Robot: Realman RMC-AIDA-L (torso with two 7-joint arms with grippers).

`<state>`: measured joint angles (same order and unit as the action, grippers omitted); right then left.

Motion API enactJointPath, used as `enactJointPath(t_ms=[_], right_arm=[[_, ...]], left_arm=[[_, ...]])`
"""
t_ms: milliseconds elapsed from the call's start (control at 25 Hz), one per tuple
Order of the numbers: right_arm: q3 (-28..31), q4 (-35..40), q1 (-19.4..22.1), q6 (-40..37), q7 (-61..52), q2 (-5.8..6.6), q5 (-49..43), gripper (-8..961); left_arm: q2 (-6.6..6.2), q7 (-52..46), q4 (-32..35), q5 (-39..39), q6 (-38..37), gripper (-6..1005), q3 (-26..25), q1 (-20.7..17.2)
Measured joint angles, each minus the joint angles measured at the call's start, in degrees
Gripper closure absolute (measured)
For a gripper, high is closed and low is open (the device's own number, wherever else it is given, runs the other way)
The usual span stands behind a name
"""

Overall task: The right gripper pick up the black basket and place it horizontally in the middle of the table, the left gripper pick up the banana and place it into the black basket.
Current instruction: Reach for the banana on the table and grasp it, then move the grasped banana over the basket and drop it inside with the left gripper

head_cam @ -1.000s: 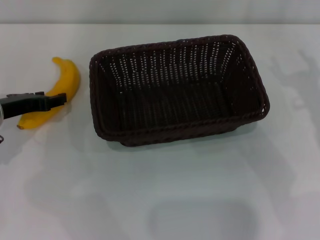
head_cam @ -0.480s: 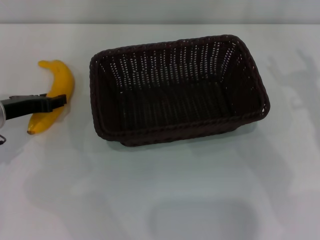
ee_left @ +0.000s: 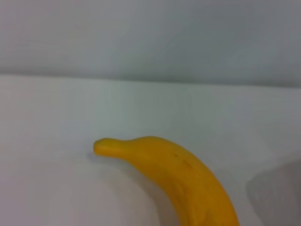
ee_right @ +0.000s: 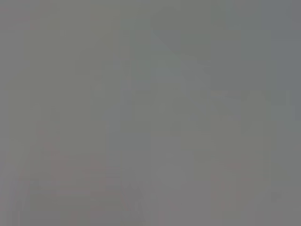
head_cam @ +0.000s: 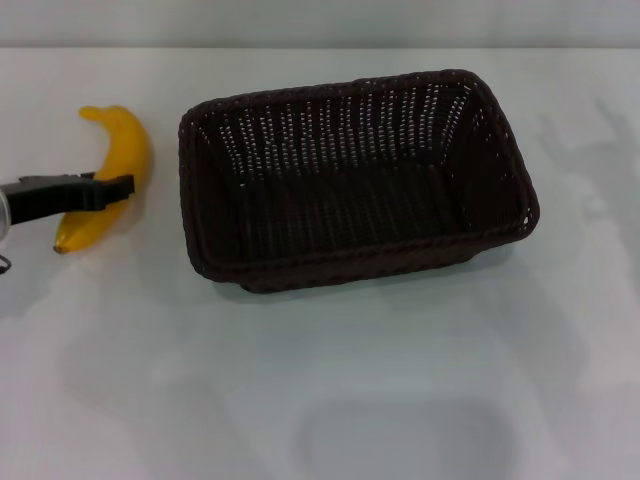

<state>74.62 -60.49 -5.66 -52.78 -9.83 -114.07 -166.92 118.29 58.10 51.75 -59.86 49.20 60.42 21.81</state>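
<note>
Curved, smooth yellow-orange banana point(head_cam: 106, 177) under the left tool point(head_cam: 112, 188), gripped by it, beside the black basket point(head_cam: 350, 180).

A plain white, smooth, flat tabletop point(head_cam: 350, 380) fills nearly the whole head view, running from the near edge to a straight far edge close to the top. Beyond that far edge stands a pale grey, featureless wall point(head_cam: 320, 22), the join between them a soft horizontal line. The light is even and diffuse. Faint grey shadows lie on the white surface at the far right point(head_cam: 585, 160), and a dim rounded-rectangular patch of shade point(head_cam: 400, 440) sits near the front. In the left wrist view the same white surface point(ee_left: 56, 113) meets the grey wall point(ee_left: 150, 37) behind it.
</note>
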Motion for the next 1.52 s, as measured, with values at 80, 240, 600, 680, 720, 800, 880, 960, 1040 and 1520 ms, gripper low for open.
enactJointPath(t_ms=[80, 240, 600, 680, 720, 800, 880, 960, 1040, 1520], right_arm=[[0.00, 0.00, 0.03, 0.02, -0.01, -0.03, 0.00, 161], [0.08, 0.00, 0.04, -0.03, -0.01, -0.02, 0.01, 161], [0.09, 0.07, 0.05, -0.21, -0.02, -0.10, -0.05, 162], [0.09, 0.11, 0.05, -0.23, -0.02, -0.10, -0.02, 162], [0.09, 0.12, 0.05, -0.23, -0.01, -0.10, 0.00, 162], [0.09, 0.12, 0.04, -0.26, -0.01, -0.10, 0.08, 162], [0.09, 0.15, 0.04, -0.27, -0.01, -0.10, 0.11, 162], [0.09, 0.19, 0.05, -0.30, -0.01, -0.10, 0.15, 162], [0.09, 0.19, 0.08, -0.37, -0.01, -0.10, 0.20, 162], [0.63, 0.00, 0.04, -1.15, -0.01, -0.10, 0.04, 163]], left_arm=[[0.00, 0.00, 1.05, 0.00, -0.17, 515, -0.26, -0.07], [-0.21, 0.04, 2.94, 0.00, -0.20, 516, -0.27, -0.05], [-0.10, 0.96, 10.41, -0.30, 1.56, 516, 0.06, 0.68], [0.28, 2.28, 12.10, -0.55, 2.57, 516, 0.45, 1.22], [0.40, 3.00, 12.68, -0.88, 3.07, 516, 0.79, 1.62], [0.43, 3.82, 13.54, -1.44, 3.70, 515, 1.96, 2.32], [0.42, 4.50, 14.82, -1.84, 4.06, 515, 3.59, 2.77], [0.42, 4.93, 16.33, -1.93, 4.19, 516, 5.37, 2.91], [0.35, 5.07, 17.72, -1.80, 4.30, 516, 7.30, 2.97], [0.50, 6.08, 21.97, -3.74, 8.92, 515, 13.48, 3.53]])
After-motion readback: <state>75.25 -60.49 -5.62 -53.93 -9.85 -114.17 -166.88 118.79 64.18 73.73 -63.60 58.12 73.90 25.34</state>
